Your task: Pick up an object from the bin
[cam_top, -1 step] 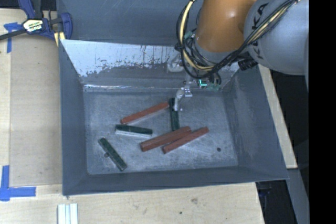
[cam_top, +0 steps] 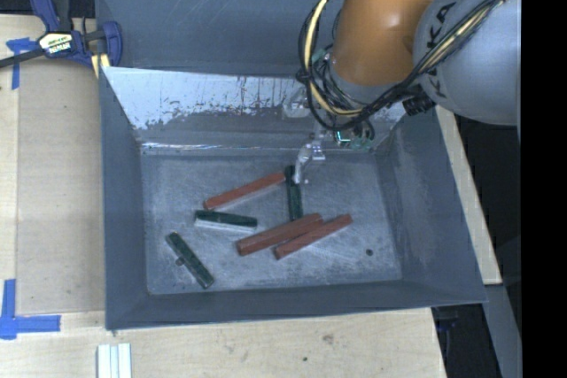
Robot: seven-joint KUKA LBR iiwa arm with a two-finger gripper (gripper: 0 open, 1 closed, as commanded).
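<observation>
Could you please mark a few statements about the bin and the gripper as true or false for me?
1. The gripper is above the far-middle part of the floor of the bin, by the upper end of a short dark green stick. True.
2. Only one reddish-brown stick lies in the bin. False: there are three, a single reddish-brown stick left of the gripper and a pair of reddish-brown sticks side by side nearer the front.
3. Another dark green stick lies toward the front left of the floor. True.
4. The gripper holds a reddish-brown stick above the bin's rim. False: all three lie on the floor.
</observation>
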